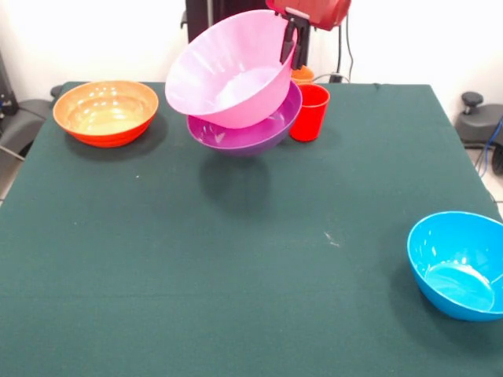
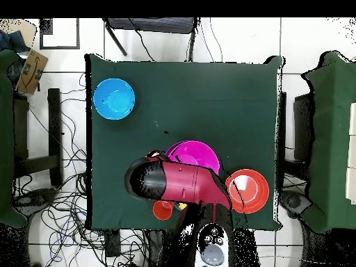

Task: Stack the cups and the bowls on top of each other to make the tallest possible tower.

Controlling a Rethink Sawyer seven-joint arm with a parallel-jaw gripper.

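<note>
The hand [image 1: 288,43] is clamped on the rim of the large pink bowl [image 1: 232,75], 1 dark finger inside the wall and 1 outside, holding it tilted with its open mouth turned toward the front and slightly up. The pink bowl sits partly inside the purple bowl [image 1: 251,133], whose rim shows below and to the right of it; a shadow on the cloth beneath the pair suggests the purple bowl is off the counter [image 1: 236,298], though I cannot tell for certain. Just beside the purple bowl on its right stands the red cup [image 1: 309,112], upright, and behind that cup an orange thing [image 1: 302,75] peeks out (too hidden to name).

The large orange bowl [image 1: 106,111] rests upright near the far left corner in the front view, well apart from the stack. The bright blue bowl [image 1: 460,265] sits upright at the near right edge, alone and far from everything else.

From overhead, the red and black arm [image 2: 181,182] covers much of the pink and purple bowls, leaving only a magenta arc showing, with the orange bowl to its right and the blue bowl toward the upper left corner of the green cloth.
</note>
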